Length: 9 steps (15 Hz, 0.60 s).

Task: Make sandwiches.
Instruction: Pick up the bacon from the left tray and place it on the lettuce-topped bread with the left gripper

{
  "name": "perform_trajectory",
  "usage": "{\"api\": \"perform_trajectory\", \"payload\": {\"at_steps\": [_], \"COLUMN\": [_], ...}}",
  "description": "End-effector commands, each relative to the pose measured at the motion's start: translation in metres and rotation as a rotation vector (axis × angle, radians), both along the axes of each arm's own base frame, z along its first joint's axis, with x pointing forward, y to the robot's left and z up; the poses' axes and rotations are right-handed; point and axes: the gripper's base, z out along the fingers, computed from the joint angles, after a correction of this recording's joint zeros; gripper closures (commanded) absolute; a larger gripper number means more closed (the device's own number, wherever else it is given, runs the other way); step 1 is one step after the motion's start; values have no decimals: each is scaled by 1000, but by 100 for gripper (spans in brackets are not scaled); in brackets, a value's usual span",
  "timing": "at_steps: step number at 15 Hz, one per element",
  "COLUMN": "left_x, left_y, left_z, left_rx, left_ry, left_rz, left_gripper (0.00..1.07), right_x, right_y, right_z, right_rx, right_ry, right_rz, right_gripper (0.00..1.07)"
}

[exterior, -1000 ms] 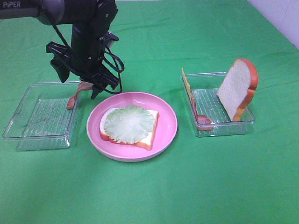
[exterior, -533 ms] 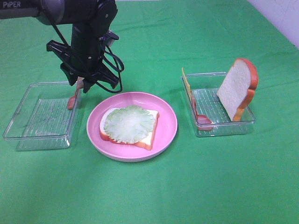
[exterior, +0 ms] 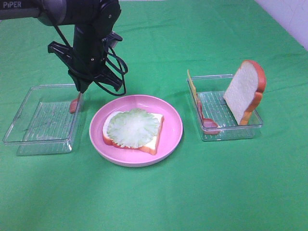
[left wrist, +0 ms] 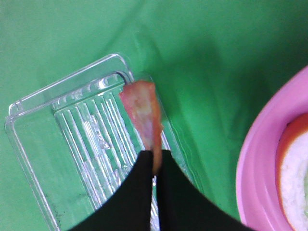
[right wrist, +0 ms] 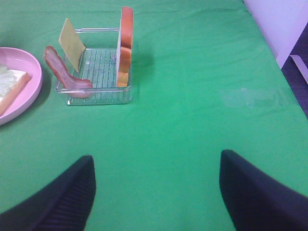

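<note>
Pink-brown bacon strip [left wrist: 142, 108] pinched in left tool [left wrist: 155, 160], at clear tray [left wrist: 67, 82] edge, right tool [right wrist: 156, 159] spread apart

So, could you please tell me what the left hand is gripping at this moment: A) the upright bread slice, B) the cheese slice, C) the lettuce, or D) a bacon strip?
D: in the left wrist view the left hand is shut on one end of the bacon strip, which hangs over the edge of the left tray.
</note>
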Motion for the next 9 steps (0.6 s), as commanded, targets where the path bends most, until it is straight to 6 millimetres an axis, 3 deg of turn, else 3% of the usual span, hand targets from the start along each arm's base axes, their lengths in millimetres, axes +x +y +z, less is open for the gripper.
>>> {"api": "perform_trajectory", "payload": {"at_steps": [1, 5, 6, 9], "left_x": [-1, -3, -8, -20], "left_y": [2, 3, 3, -2], "left_z": [6, 40, 60, 86], "left_rx": [32, -5, -55, -183], "left_ry": [11, -32, -54, -42], "left_rz": [16, 33, 38, 34], "left_gripper": [107, 107, 107, 107], "right_x": [-1, -1, -1, -1], "right_y": [0, 0, 0, 0], "right_z": [-1, -1, -1, -1], "right_rx": [-10, -10, -10, -10], "right_ry": [-16, -16, -16, -16], "right_rz": [0, 0, 0, 0], "right_gripper": [38, 38, 38, 38]}}
